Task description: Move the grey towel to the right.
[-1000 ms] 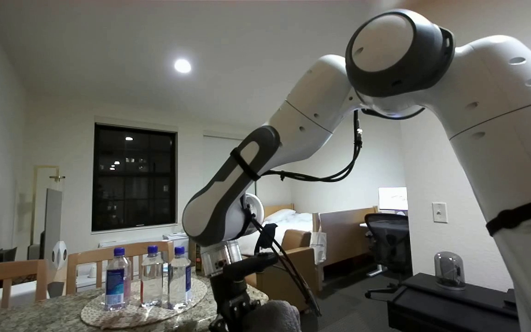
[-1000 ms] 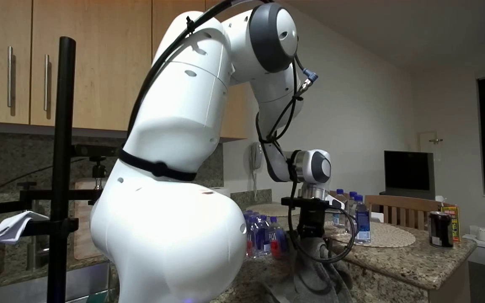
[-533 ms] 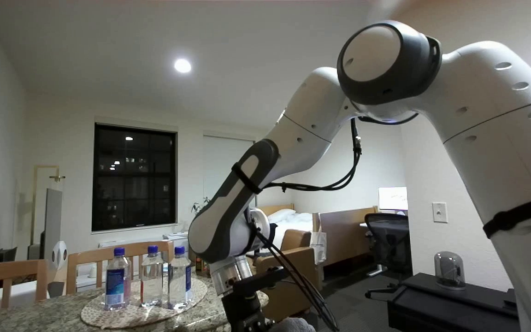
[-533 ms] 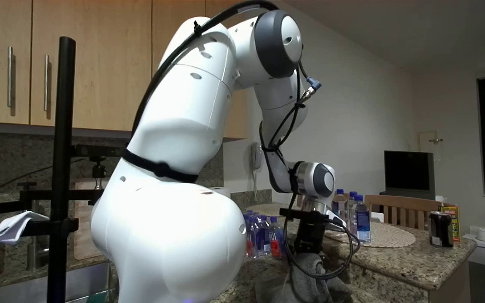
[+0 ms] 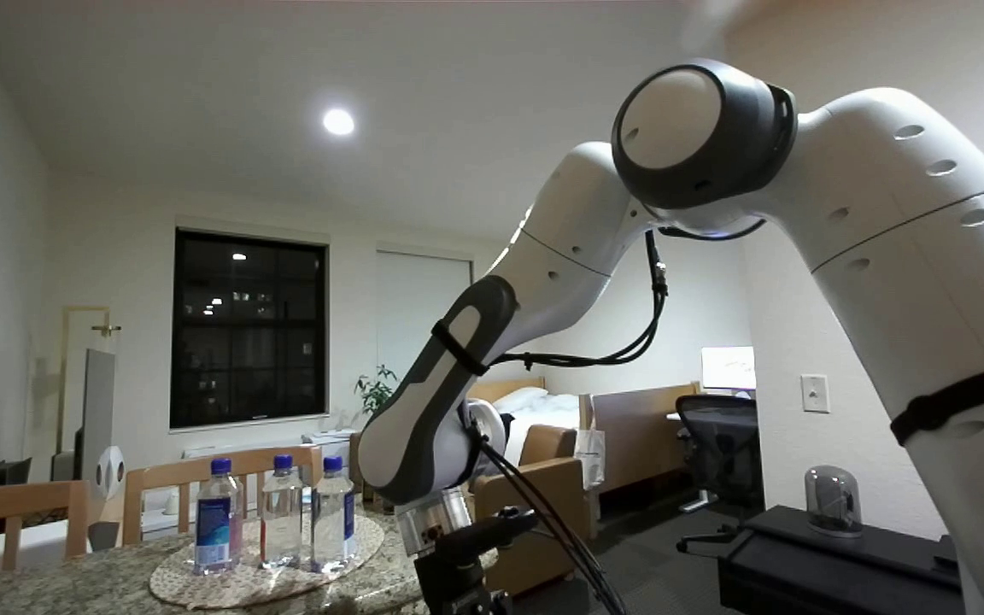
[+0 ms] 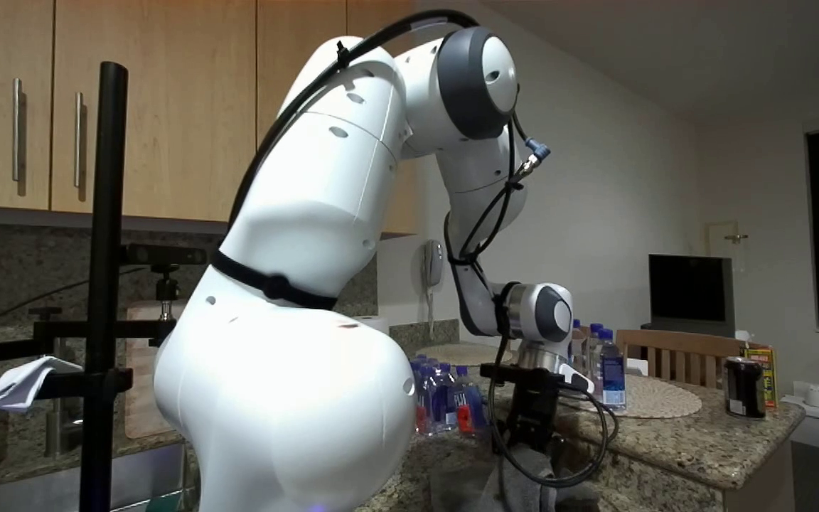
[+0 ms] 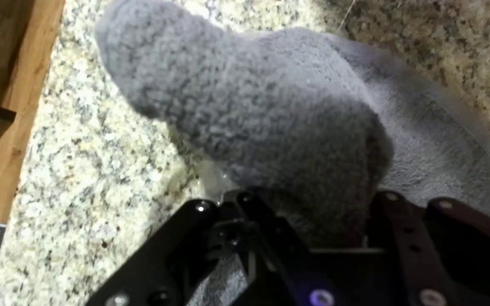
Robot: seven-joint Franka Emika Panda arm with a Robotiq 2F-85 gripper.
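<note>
Two fingers [image 7: 404,219] flank bunched grey towel [image 7: 270,110], which spreads beyond them over counter [image 7: 72,170]; whether clamped, cannot tell.

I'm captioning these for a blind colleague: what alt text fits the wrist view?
A bunched grey plush towel fills the middle, part of it between the separated fingers of a black end effector at the bottom. Behind it is a speckled granite countertop, with brown wood along the left edge.

In an exterior view, we find the grey towel [image 6: 527,498] partly hidden by a black cable [image 6: 557,485] and cut off at the near edge; the wrist view leaves the gripper [image 7: 313,202] blurred.
</note>
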